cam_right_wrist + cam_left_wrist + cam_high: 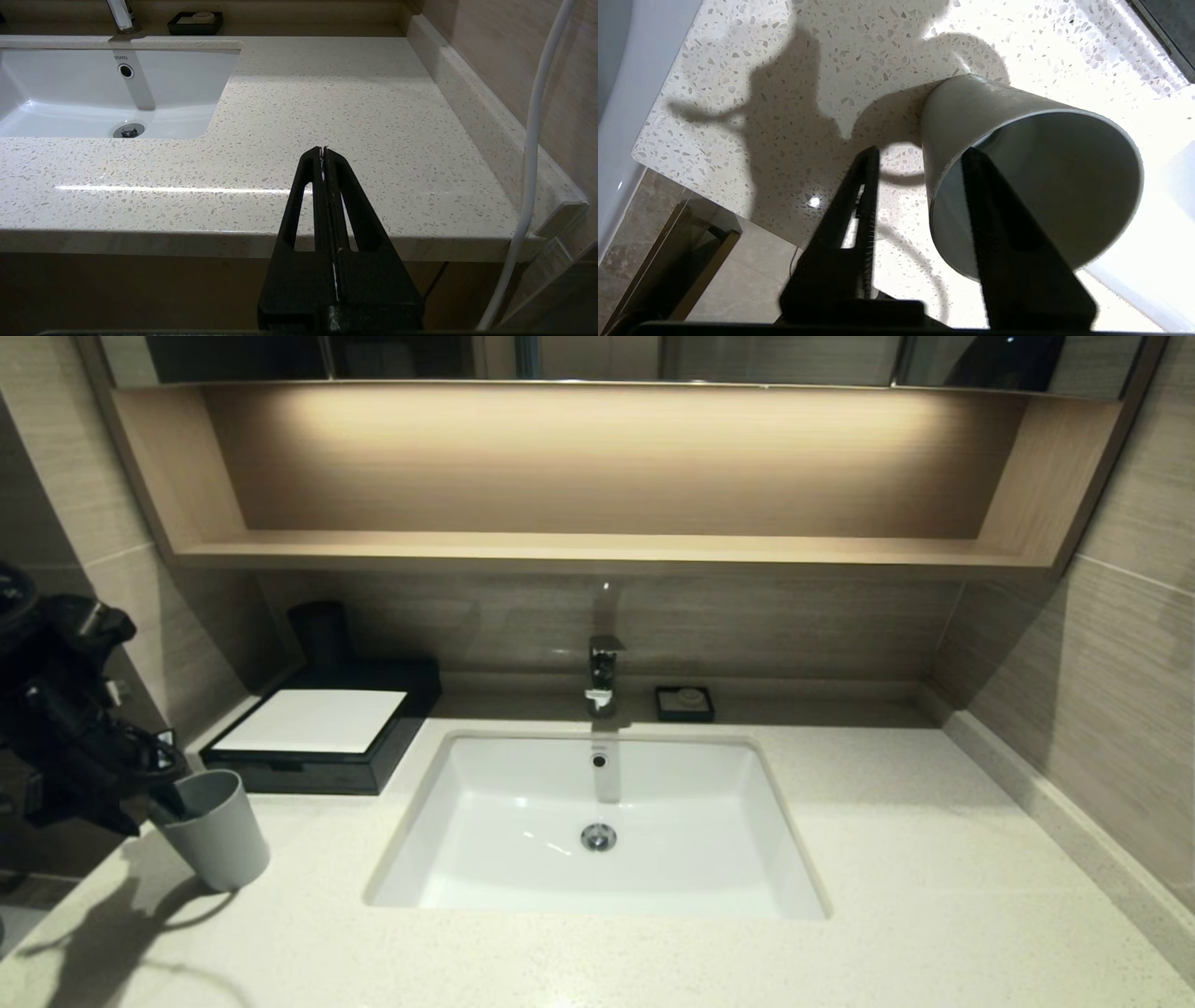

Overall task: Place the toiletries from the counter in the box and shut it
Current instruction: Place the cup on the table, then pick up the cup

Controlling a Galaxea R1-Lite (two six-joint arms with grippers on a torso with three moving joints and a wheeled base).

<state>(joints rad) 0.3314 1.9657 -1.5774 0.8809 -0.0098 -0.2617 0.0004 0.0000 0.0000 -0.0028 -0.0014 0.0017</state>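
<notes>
The black box (313,721) with its white top panel sits at the back left of the counter (934,859), drawer pushed in. No toiletries but a bar of soap show in any view. My left gripper (163,793) is at the counter's left edge, open, straddling the rim of a grey tumbler cup (217,831). In the left wrist view one of the left gripper's (922,151) fingers is inside the cup (1031,177) and the other outside, with a gap to the wall. The cup stands on the counter. My right gripper (323,148) is shut and empty, hovering off the counter's front right edge.
A white sunken basin (597,821) fills the middle, with a chrome faucet (603,672) behind it. A small black soap dish (684,703) sits right of the faucet. A dark cylinder (320,633) stands behind the box. A white cable (532,140) hangs by the right wall.
</notes>
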